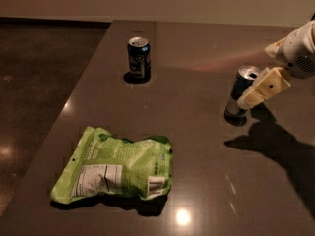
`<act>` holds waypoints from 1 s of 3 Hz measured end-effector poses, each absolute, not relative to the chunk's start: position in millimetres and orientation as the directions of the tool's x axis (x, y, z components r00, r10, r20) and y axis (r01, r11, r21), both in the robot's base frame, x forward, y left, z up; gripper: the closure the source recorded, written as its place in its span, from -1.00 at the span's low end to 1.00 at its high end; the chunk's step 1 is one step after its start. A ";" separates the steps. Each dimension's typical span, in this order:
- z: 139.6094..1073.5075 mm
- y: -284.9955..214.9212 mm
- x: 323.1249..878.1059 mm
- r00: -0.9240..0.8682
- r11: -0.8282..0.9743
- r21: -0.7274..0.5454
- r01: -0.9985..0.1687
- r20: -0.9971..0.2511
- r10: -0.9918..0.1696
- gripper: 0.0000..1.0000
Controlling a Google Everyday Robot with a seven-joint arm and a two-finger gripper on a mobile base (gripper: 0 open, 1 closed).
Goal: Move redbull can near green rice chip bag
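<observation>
The redbull can [238, 93], tall, slim, blue and silver, stands upright at the right of the dark table. My gripper [252, 97], cream-coloured, reaches in from the right edge and overlaps the can's right side at its upper half. The green rice chip bag [114, 170] lies flat near the table's front left, label side up, far from the can and the gripper.
A shorter, wider dark blue can [139, 58] stands upright at the back middle of the table [197, 146]. The table's left edge runs diagonally beside a dark floor [39, 82]. My arm's shadow [275, 146] falls on the table at the right.
</observation>
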State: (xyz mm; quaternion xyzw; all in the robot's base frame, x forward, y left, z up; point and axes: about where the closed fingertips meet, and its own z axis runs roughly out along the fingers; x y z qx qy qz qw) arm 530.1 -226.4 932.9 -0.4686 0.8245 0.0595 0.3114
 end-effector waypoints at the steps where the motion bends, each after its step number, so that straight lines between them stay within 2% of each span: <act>1: 929.6 -220.8 530.9 -0.361 0.549 -0.180 -0.816 -0.582 -0.728 -0.68; 2: 928.8 -216.7 530.2 -0.355 0.540 -0.159 -0.827 -0.597 -0.719 -0.20; 3: 931.8 -208.7 529.5 -0.340 0.518 -0.136 -0.844 -0.613 -0.714 0.40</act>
